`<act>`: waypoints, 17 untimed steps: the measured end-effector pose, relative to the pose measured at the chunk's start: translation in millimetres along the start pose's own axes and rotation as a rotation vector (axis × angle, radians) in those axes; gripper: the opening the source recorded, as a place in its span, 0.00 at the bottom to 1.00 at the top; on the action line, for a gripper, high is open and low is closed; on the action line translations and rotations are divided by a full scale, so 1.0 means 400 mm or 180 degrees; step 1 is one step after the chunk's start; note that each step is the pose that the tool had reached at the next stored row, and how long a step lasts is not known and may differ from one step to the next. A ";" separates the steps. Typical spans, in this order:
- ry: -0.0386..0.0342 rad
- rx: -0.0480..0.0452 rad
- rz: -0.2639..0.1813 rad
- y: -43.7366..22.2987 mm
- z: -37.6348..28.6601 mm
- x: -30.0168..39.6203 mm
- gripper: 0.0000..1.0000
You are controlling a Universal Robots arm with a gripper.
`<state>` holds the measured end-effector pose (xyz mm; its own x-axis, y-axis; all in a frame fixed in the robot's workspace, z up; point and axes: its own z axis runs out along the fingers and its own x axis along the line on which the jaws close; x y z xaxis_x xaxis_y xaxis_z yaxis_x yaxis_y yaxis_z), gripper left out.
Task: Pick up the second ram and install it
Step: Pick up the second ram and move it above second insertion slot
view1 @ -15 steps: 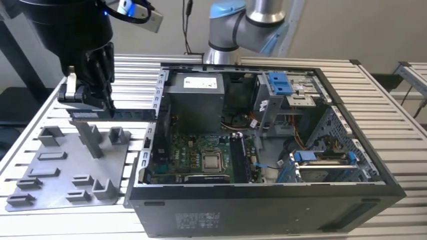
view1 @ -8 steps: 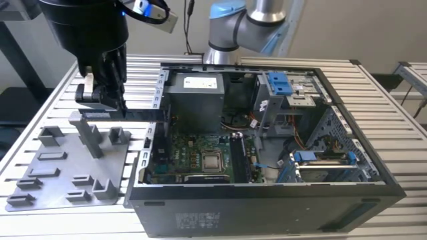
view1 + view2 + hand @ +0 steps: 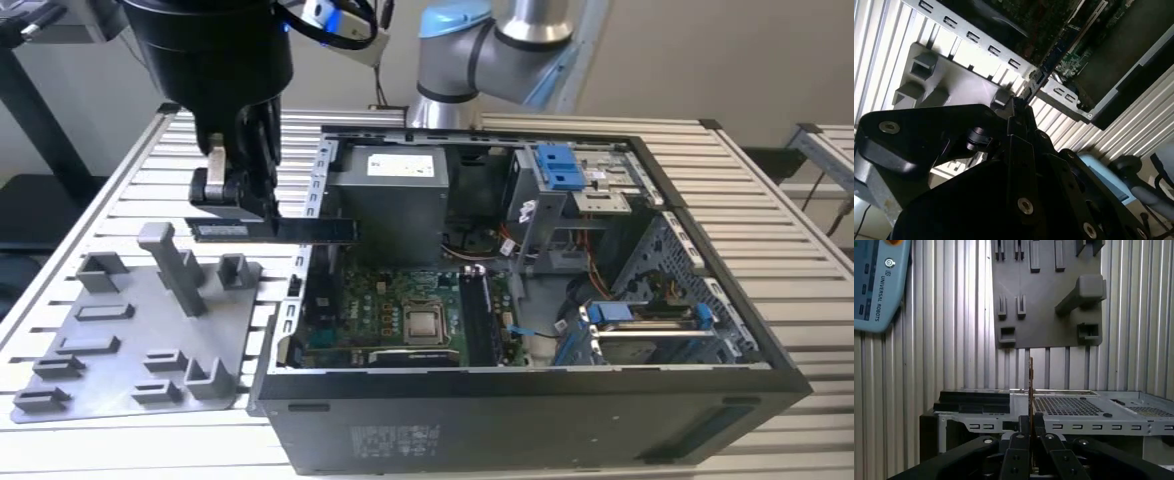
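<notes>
The second ram (image 3: pixel 287 230), a thin dark stick, hangs level above the open computer case's wall on the exterior view's left, between the grey holder plate (image 3: pixel 120 345) and the motherboard (image 3: pixel 400 320). My gripper (image 3: pixel 247 214) is shut on it near its middle. In both wrist views the ram shows edge-on, reaching out from the shut fingers: ram (image 3: pixel 1046 62) and gripper (image 3: pixel 1016 107), ram (image 3: pixel 1030 385) and gripper (image 3: pixel 1029 426). The long memory slots (image 3: pixel 481 318) lie beside the processor socket (image 3: pixel 424 324), lower than the ram and further to the exterior view's right.
The open computer case (image 3: pixel 534 405) lies on a slatted metal table (image 3: pixel 801 300), with a power supply (image 3: pixel 394 195) and blue drive clips (image 3: pixel 563 166) inside. A tall grey post (image 3: pixel 171 262) stands on the holder plate. A teach pendant (image 3: pixel 876 282) shows at the first wrist view's upper left.
</notes>
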<state>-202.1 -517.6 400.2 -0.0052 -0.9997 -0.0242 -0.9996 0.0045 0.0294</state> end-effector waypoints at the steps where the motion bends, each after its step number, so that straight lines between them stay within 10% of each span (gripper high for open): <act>1: 0.0000 0.0000 0.0000 -0.007 0.000 0.000 0.14; 17: 0.0000 -0.0011 0.0000 -0.171 -0.005 -0.001 0.14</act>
<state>-133.7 -517.6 400.1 -0.0052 -0.9997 -0.0242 -0.9995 0.0044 0.0328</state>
